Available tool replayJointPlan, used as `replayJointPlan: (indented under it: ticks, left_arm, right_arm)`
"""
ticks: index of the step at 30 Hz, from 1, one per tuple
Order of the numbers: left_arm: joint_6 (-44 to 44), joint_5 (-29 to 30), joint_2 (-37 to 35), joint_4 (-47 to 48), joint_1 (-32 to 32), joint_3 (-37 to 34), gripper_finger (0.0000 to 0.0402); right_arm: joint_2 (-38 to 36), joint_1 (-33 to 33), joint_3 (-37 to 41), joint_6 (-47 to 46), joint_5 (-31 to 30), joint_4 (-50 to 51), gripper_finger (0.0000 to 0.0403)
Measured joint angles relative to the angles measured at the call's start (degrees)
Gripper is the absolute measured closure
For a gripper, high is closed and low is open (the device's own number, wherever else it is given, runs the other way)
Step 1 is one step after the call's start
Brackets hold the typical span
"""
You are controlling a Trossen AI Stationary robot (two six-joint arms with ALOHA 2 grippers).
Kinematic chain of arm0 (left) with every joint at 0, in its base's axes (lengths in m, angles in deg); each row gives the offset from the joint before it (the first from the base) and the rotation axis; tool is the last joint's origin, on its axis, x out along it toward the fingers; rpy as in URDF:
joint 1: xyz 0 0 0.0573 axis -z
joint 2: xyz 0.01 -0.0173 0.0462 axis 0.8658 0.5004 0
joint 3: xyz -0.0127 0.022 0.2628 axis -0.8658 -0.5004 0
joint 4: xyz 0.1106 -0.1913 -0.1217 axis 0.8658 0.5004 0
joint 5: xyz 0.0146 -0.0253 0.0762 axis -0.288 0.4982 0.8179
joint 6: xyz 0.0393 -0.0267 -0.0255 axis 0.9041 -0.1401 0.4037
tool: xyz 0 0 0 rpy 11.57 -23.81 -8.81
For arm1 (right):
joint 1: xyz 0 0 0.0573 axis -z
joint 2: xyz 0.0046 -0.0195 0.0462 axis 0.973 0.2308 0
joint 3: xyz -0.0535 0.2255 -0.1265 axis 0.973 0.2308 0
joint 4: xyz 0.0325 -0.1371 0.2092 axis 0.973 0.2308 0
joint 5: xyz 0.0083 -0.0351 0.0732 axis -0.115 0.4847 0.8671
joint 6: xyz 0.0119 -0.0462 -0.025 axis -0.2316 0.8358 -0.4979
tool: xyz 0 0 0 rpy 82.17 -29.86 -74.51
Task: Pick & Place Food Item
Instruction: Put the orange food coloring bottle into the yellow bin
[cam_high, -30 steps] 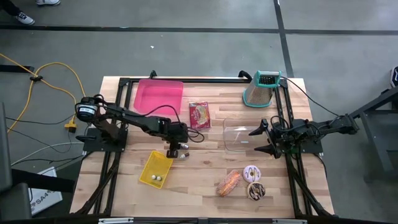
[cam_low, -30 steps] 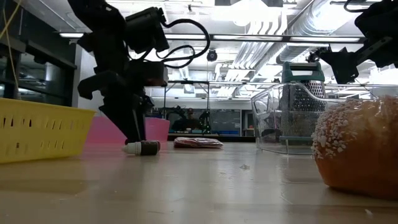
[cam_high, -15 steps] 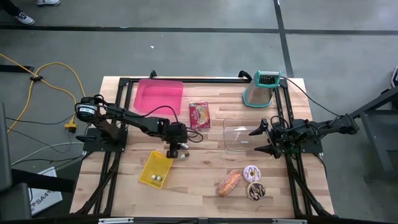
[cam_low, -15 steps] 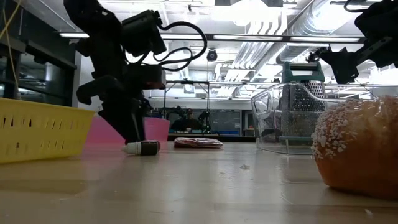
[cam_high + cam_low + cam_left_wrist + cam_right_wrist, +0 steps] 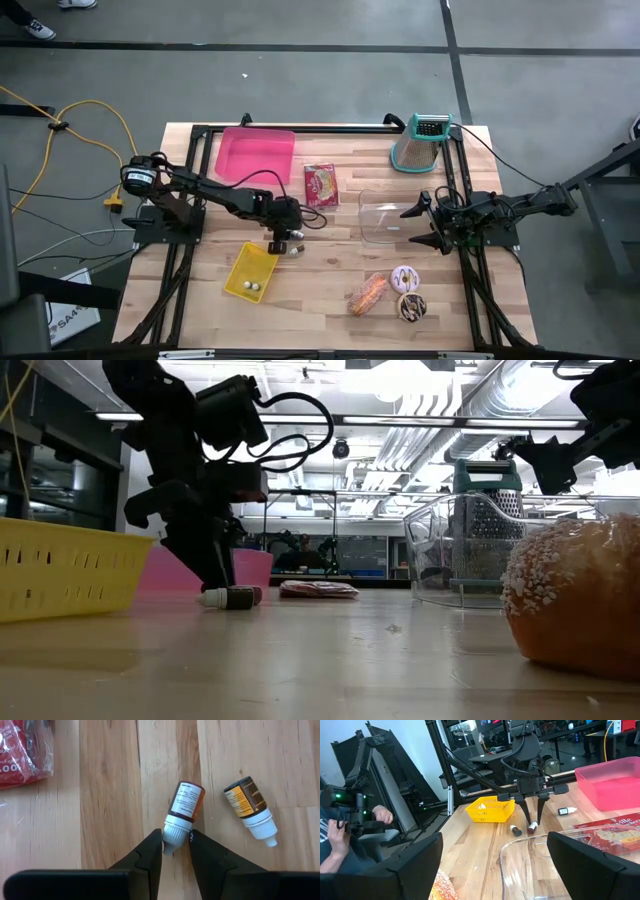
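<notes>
Nearest the front edge of the wooden table (image 5: pixel 330 320), two donuts (image 5: pixel 408 293) and a pastry (image 5: pixel 368 293) are lying together toward the right. To their left a yellow basket (image 5: pixel 251 272) is sitting with two pale round items inside.

Just beyond the basket, the left gripper (image 5: pixel 175 851) is reaching down to the tabletop, its fingers (image 5: pixel 150 852) drawn in narrowly around the white cap of a small dropper bottle (image 5: pixel 182 810) that is lying on its side on the wood. The fingertips are pressing at the cap, and the bottle is resting on the table rather than being lifted. A second dropper bottle (image 5: pixel 250 809), with a brown label, is lying just beside it, apart from the fingers.

At the same depth on the right, the right gripper (image 5: pixel 424 224) is hovering with its jaws spread wide, holding nothing, next to a clear plastic container (image 5: pixel 383 222).

Farther back, a red snack packet (image 5: pixel 321 185) is lying near the middle, a pink tray (image 5: pixel 256 155) is sitting to its left, and a teal-framed grater (image 5: pixel 418 143) is standing at the far right.
</notes>
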State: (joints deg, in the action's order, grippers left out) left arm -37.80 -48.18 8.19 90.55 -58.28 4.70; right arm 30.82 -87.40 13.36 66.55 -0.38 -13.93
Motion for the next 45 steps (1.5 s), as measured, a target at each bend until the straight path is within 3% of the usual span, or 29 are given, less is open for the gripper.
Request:
replayJointPlan:
  ticks: [25, 35, 45]
  left_arm:
    - [0.2, 1.2, 0.0, -0.4, 0.9, -0.6, 0.0319]
    - [0.0, 1.3, 0.0, -0.2, 0.9, -0.7, 0.0395]
    - [-0.4, 1.1, 0.0, -0.2, 0.9, -0.7, 0.0400]
  right_arm:
    - [0.0, 0.0, 0.0, 0.0, 0.0, 0.0, 0.0055]
    - [0.0, 0.0, 0.0, 0.0, 0.0, 0.0, 0.0055]
    - [0.0, 0.0, 0.0, 0.0, 0.0, 0.0, 0.0055]
